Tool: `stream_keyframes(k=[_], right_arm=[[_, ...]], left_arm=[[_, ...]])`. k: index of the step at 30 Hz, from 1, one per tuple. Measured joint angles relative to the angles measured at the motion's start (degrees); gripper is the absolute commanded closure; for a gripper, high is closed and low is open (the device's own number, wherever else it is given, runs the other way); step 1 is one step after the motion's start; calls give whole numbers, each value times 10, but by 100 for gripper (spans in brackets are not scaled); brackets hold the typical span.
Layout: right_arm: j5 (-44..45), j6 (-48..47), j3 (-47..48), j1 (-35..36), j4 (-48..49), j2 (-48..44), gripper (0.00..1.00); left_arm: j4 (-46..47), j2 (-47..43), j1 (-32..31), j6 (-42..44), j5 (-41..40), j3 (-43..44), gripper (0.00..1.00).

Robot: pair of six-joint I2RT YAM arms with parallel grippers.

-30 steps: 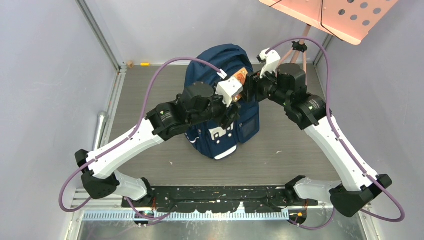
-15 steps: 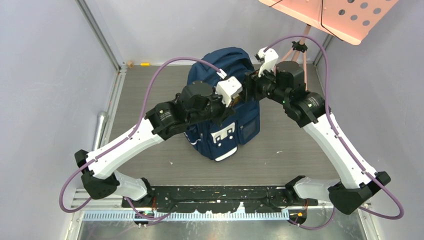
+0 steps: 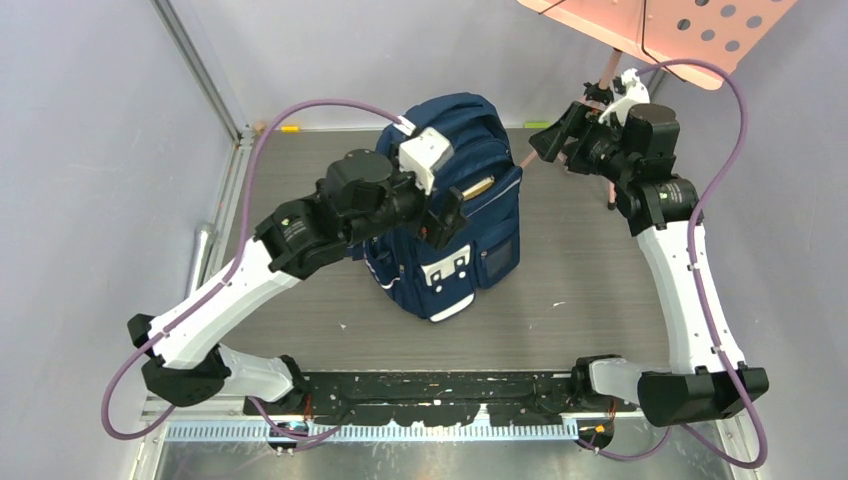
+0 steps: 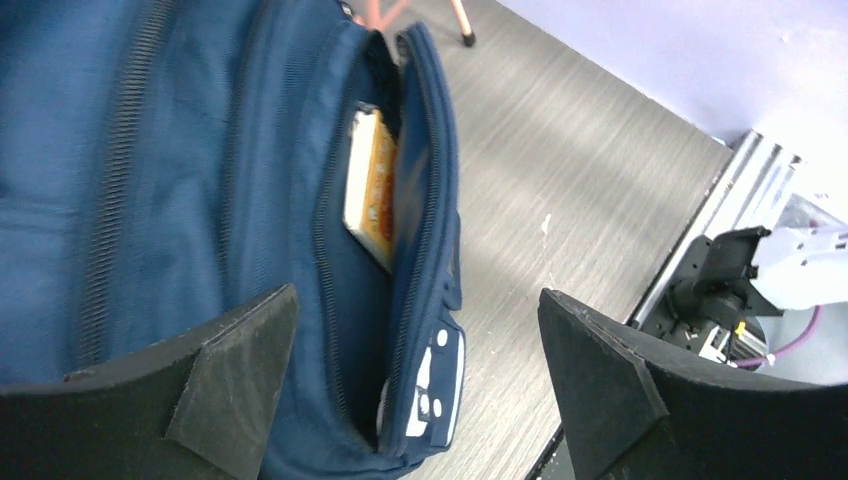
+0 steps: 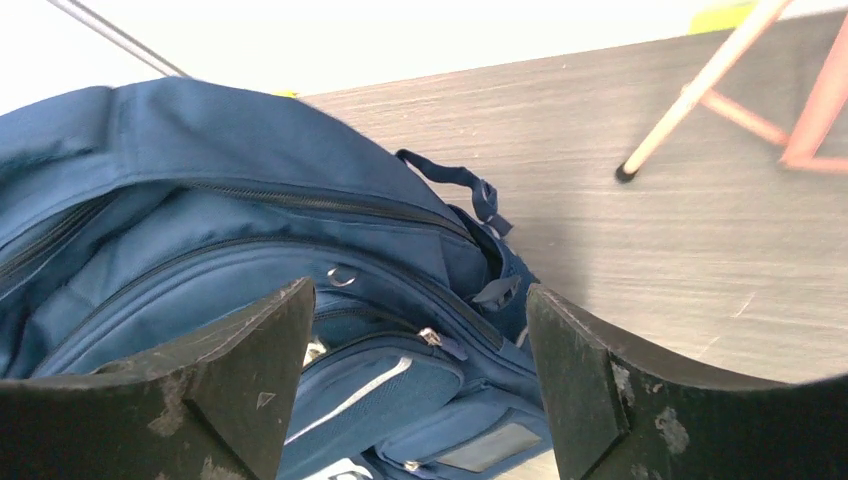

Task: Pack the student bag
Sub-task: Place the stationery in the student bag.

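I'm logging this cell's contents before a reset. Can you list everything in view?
student bag: one, navy, table centre, front compartment unzipped
orange book: one, orange, inside that open compartment
stand: one, pink, far right corner
yellow piece: one, yellow, far left table edge
table: one, grey, under everything
cables: two, purple, looping at left and right
left gripper: one, black, open over the bag
right gripper: one, black, open, near the stand

The grey wood-grain table [image 3: 580, 270] carries the navy bag [image 3: 495, 255], standing upright near its middle, and a pink stand [image 5: 690, 97] whose feet rest toward the far right corner.
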Motion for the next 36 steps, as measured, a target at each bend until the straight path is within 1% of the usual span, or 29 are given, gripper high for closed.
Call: stream_keyframes(k=[3,7,9,14,17,19,22,25,27,29,30,33,34,35,36], right_arm=[[-30,65,-60,-29,46,-2,17],[-73,128,-135,-41,101,-3,17],[-91,152,-151,-41,122,-3,17],[-117,229,-193,-40,214,-7,18],[-125,266,-212,-37,253,-7,18],[-130,281,-214,-32,265,-6,18],[-141,293,-213,-21,283,-2,19],[-151,296,-213,-5,291,5,22],[-153,296,-213,6,291,7,27],[-156,296,-212,14,291,7,33],[-157,296,-210,16,291,7,38],[-155,291,-208,19,292,7,48],[-151,289,-207,19,291,7,53],[-148,287,-206,19,291,7,56],[-145,282,-204,19,291,7,61]], left_arm=[[-8,-15,6,-1,-29,15,1],[-18,-44,27,0,-65,18,0],[-26,-54,49,0,-79,18,0],[-34,-62,99,-4,-100,7,0],[-34,-62,110,-7,-94,-14,0],[-34,-61,118,-13,-82,-29,3],[-28,-61,127,-21,-57,-47,6],[-16,-61,129,-30,-37,-61,7],[-8,-63,130,-33,-27,-69,11],[-4,-65,131,-35,-20,-74,17],[-3,-67,132,-36,-17,-76,20],[2,-68,132,-42,-9,-80,29],[5,-69,132,-44,-7,-83,32],[8,-70,132,-44,-5,-86,34],[10,-71,132,-45,-3,-88,37]])
